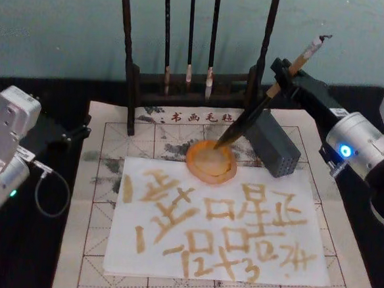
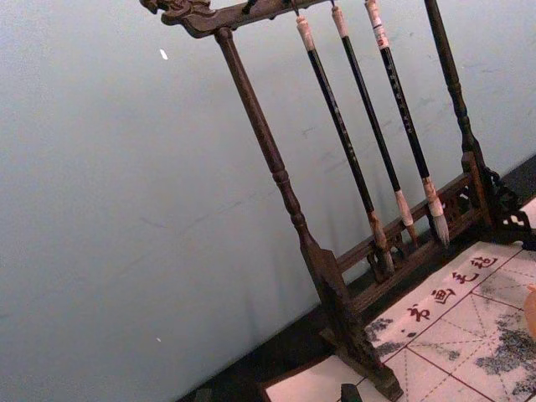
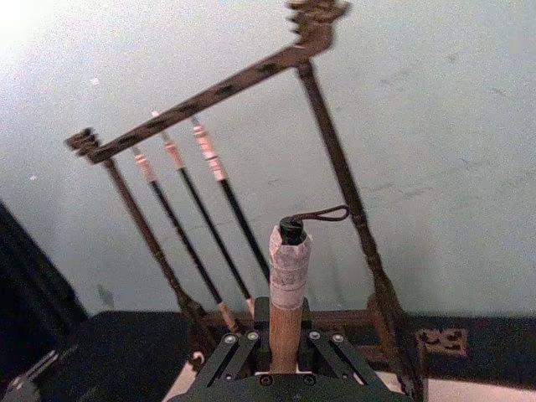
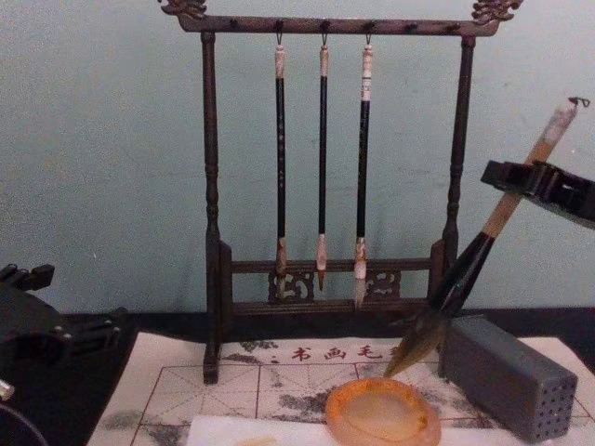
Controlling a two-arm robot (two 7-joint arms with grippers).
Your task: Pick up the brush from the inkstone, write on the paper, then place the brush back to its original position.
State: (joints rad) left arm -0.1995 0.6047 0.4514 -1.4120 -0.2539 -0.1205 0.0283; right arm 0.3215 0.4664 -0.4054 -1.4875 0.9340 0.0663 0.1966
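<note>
1. Pinching the brush [image 1: 255, 109] on its tan upper shaft, the right claw [image 1: 286, 75] reaches in from the right, above the far right part of the mat [image 1: 94, 229].
2. From the right wrist view, the right claw [image 3: 285, 343] has a dark finger pressed against either side of the wooden shaft, with the whitish end cap and its loop sticking up above the grip.
3. Seen from the chest, the brush [image 4: 465, 269] slants steeply: cap high on the right, thick black section and dark tuft pointing down to the left.
4. The tuft's tip sits at the far rim of the inkstone [image 1: 212, 162]; whether it touches cannot be told.
5. The inkstone [image 4: 383, 413] rests at the far edge of the paper [image 1: 122, 244], overlapping it.
6. The paper lies flat on the mat and is covered in large ochre strokes.
7. A grey block [image 1: 274, 150] with small holes in one end lies just to the right of the inkstone.
8. Behind them a dark wooden rack [image 4: 212, 232] stands with three thin brushes [image 4: 323, 158] hanging from its top bar.
9. The left claw [image 1: 81, 133] is off to the left over the dark surface [image 1: 26, 251], well apart from the paper; it is spread wide open.
</note>
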